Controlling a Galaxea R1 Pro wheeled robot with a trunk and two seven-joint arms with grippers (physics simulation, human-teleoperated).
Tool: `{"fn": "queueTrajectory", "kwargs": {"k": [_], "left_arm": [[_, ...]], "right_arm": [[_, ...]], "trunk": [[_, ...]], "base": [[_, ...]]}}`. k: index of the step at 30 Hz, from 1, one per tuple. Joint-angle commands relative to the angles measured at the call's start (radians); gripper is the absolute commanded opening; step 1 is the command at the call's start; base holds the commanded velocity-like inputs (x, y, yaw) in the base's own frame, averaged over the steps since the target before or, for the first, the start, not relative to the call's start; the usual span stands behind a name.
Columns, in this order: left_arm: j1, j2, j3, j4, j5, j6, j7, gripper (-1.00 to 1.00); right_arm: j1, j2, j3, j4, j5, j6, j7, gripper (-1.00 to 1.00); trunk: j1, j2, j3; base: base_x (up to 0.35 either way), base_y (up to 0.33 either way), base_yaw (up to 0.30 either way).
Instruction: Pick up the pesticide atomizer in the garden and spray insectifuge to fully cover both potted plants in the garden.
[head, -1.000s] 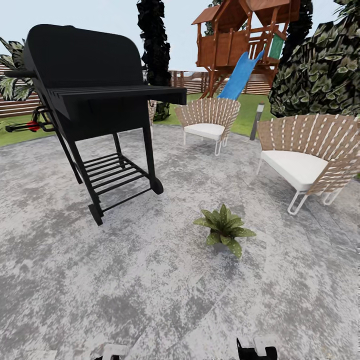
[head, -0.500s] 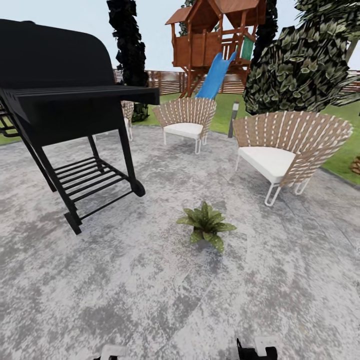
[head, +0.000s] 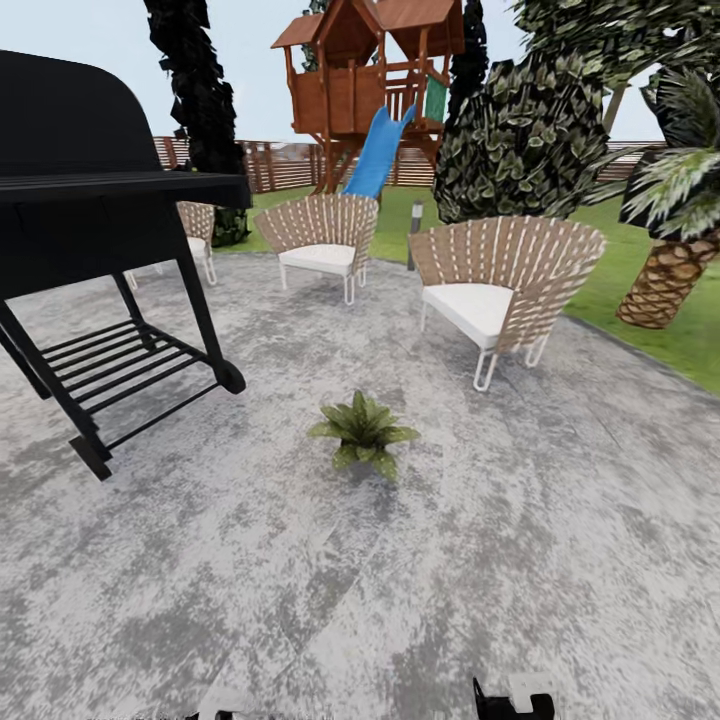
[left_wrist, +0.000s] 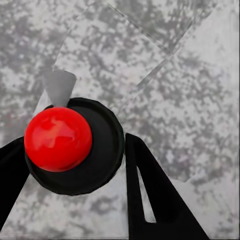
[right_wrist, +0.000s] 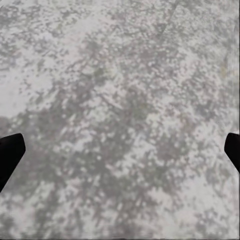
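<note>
Gripping the dark, red-spotted spray bottle (left_wrist: 70, 145): left gripper (left_wrist: 75, 165). Right gripper (right_wrist: 120, 150) spread wide. Leafy green rosette (head: 363, 432), pot hidden, on mottled-grey patio (head: 560, 520).

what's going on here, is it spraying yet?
Not yet, as far as the frames show. The left hand is shut on the pesticide atomizer, a dark bottle seen end-on with a red spot on top. The right hand is open above the mottled-grey paved patio. One low green-leaved potted plant sits ahead on the paving, between a black barbecue grill and slatted wicker chairs.
</note>
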Motion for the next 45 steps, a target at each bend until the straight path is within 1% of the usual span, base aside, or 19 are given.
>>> {"fn": "queueTrajectory", "kwargs": {"k": [1, 8, 45], "left_arm": [[0.000, 0.000, 0.009, 0.001, -0.009, -0.003, -0.003, -1.00], [0.000, 0.000, 0.009, 0.001, -0.009, -0.003, -0.003, -1.00], [0.000, -0.001, 0.008, 0.002, -0.009, -0.003, -0.003, -1.00]], "right_arm": [[0.000, 0.000, 0.009, 0.000, -0.008, -0.002, -0.003, 1.00], [0.000, 0.000, 0.009, 0.000, -0.008, -0.002, -0.003, 1.00], [0.000, 0.002, 0.009, 0.001, -0.007, -0.002, -0.002, 1.00]], "trunk": [[-0.001, 0.000, -0.001], [-0.001, 0.000, -0.001], [-0.001, 0.000, -0.001]], "base": [[-0.266, -0.167, -0.289], [-0.126, -0.073, -0.299], [-0.001, 0.000, -0.300]]}}
